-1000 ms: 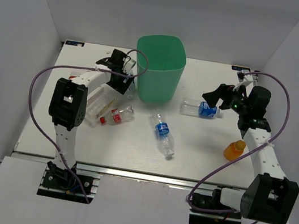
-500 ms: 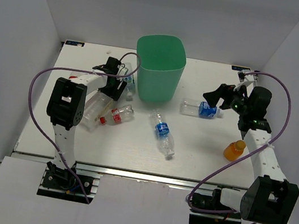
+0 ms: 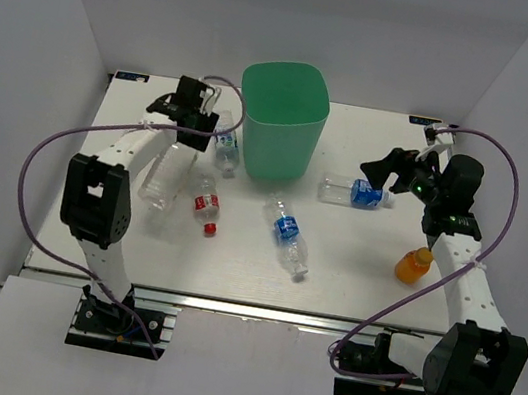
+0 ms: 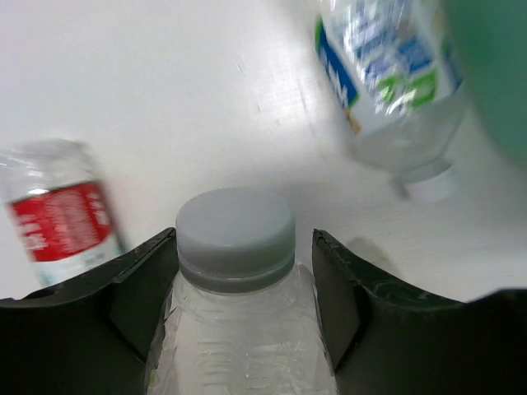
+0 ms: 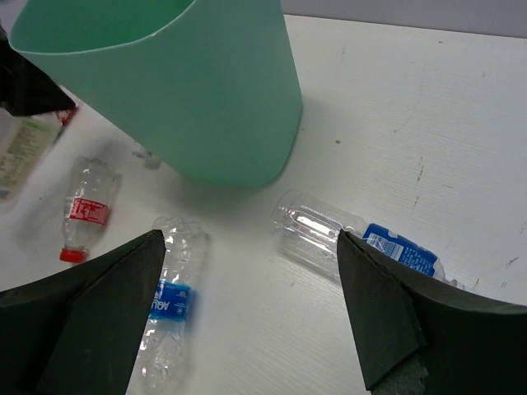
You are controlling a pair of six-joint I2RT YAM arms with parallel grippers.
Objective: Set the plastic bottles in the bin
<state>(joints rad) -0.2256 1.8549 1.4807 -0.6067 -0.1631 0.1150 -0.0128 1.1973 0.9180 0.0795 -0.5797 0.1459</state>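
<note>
Bottles (image 3: 287, 234), mostly of crinkled clear plastic, are strewn on the white table (image 3: 354, 263), outside the bin (image 3: 277, 149). At left, a grey-capped bottle (image 4: 239, 346) is cut off below the shoulders between the fingers of the left gripper (image 4: 243, 239); it is clamped. The smooth mint bin is tapered. The right gripper (image 5: 249, 234) is spread wide over the table.

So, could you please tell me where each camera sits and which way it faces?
Top external: above and behind the arm bases, looking down over the table; the left arm and right arm show whole.
Left wrist: on the left arm, looking along its fingers at a grey-capped bottle between them.
Right wrist: on the right arm, looking down at the bin; its fingers frame the bottom.
Shared: top and right wrist both show the bin.
</note>
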